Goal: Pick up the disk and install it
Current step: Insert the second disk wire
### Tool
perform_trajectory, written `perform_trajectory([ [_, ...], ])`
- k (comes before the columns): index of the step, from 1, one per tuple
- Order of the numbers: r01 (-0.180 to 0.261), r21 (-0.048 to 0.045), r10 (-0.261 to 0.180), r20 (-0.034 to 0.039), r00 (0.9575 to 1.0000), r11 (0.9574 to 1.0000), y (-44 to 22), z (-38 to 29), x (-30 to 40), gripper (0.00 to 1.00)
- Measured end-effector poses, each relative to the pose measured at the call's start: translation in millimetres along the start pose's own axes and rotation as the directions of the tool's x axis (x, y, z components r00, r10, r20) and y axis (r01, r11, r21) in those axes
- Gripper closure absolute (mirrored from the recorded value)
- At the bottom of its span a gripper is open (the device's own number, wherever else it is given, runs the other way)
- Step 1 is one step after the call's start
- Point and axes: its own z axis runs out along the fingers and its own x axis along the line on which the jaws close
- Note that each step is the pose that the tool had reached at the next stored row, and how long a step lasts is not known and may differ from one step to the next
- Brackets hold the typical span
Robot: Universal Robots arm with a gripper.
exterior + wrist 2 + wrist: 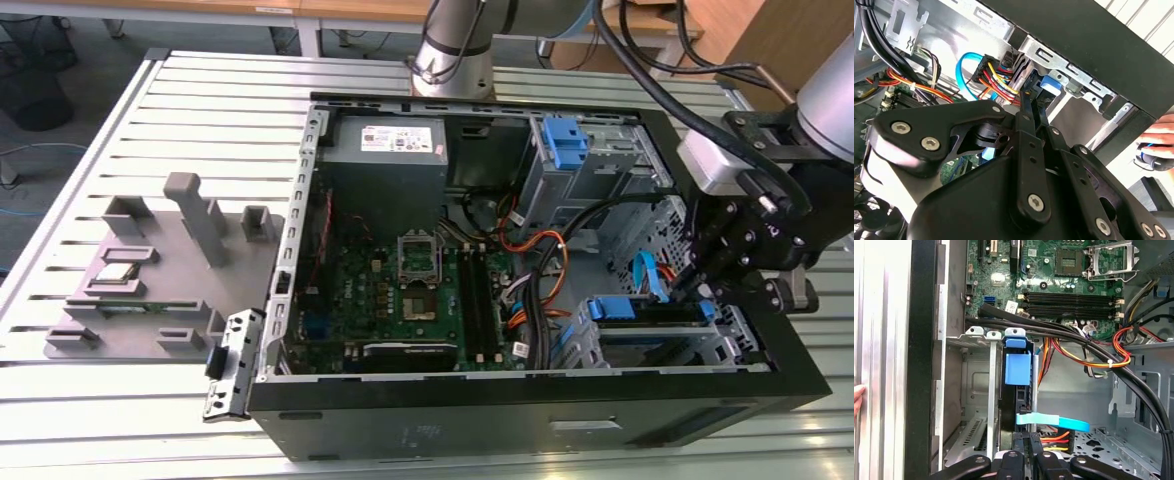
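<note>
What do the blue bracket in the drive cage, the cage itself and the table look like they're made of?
Blue bracket: probably moulded plastic, with an even, slightly glossy colour.
Drive cage: looks like bare sheet metal, dull silver, with stamped slots and folded tabs.
Table: apparently aluminium slats, pale brushed grey with long parallel grooves.

- I saw a slatted metal table (200,90) filling most of the frame.
- Grey floor (80,60) showed upper left, a wooden panel (767,35) upper right.

A robotics lab: an opened computer case (534,400) lies on a slatted aluminium workbench (200,90).
</note>
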Motion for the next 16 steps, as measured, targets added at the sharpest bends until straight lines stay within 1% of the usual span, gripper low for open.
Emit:
perform_trajectory([
  [7, 0.005, 0.0011, -0.005, 0.0, 1.0, 1.0, 1.8, 0.7, 0.0, 0.84],
  [16, 0.007, 0.0011, -0.007, -0.0002, 1.0, 1.0, 2.2, 1.8, 0.0, 0.84],
])
